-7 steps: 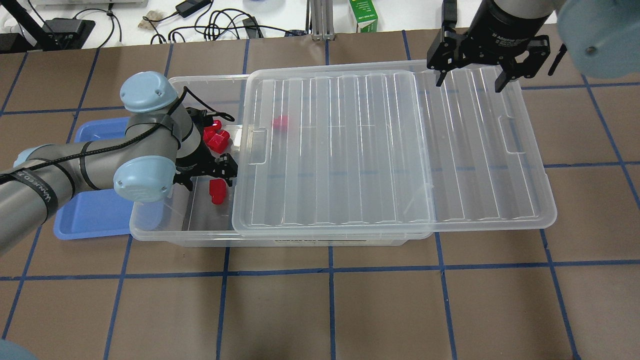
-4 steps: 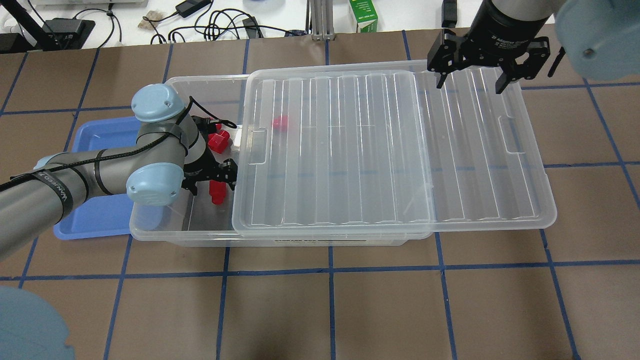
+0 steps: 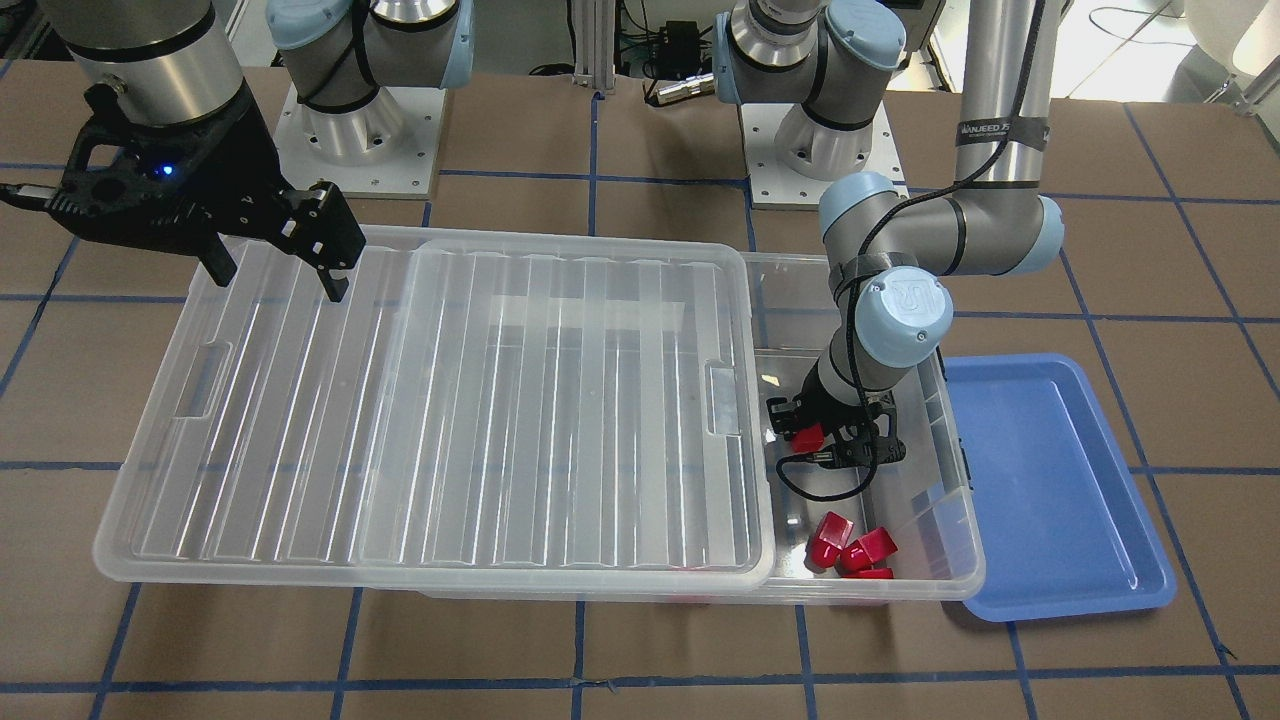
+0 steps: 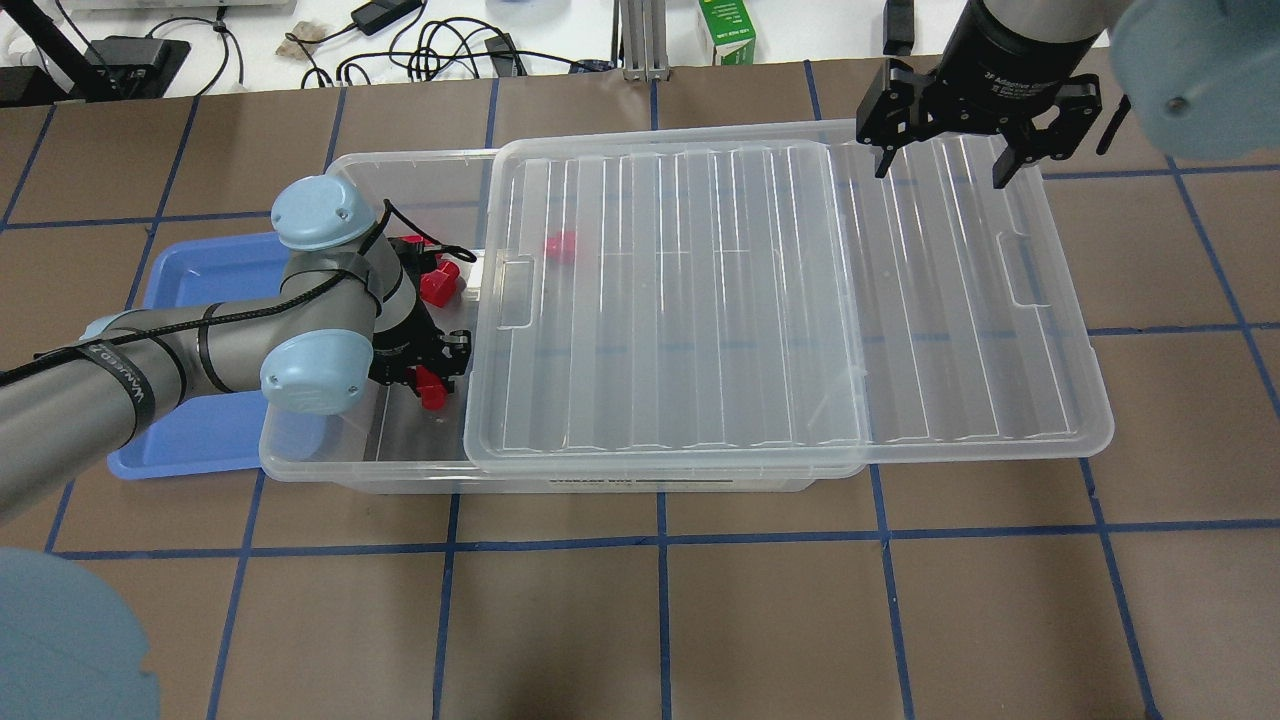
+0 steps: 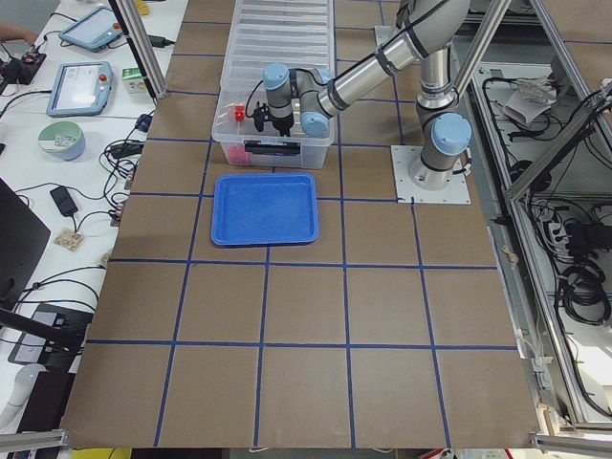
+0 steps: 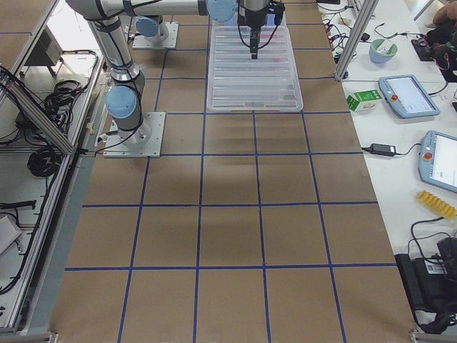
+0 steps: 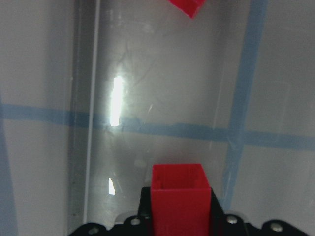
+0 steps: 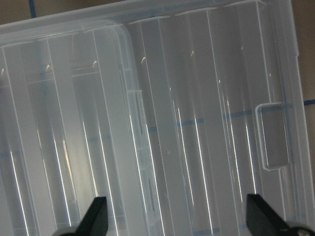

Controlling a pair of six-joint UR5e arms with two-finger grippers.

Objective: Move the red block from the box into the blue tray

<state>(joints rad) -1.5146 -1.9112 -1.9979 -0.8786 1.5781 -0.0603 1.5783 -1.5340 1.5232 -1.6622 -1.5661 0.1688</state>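
tabletop [image 4: 700, 620]: left end effector [image 4: 430, 380], arm [image 4: 120, 375] labelled wanjeed, clamps red block [image 7: 180, 194]; right end effector [image 4: 941, 175] spread, empty

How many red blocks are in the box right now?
5: the red block in the left gripper, three clustered against the box wall, one blurred under the lid. Others may hide there.

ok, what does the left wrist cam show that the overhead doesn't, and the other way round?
Left wrist only: the left gripper closed on the red block, flush against both its sides, and blue tape lines seen through the clear floor of the box.

Overhead only: the blue tray beside the box, the lid offset toward the robot's right, the right gripper open above it, and a covered red block under the lid.

Both: the red block in the left gripper, a loose red block beyond it, and the box.
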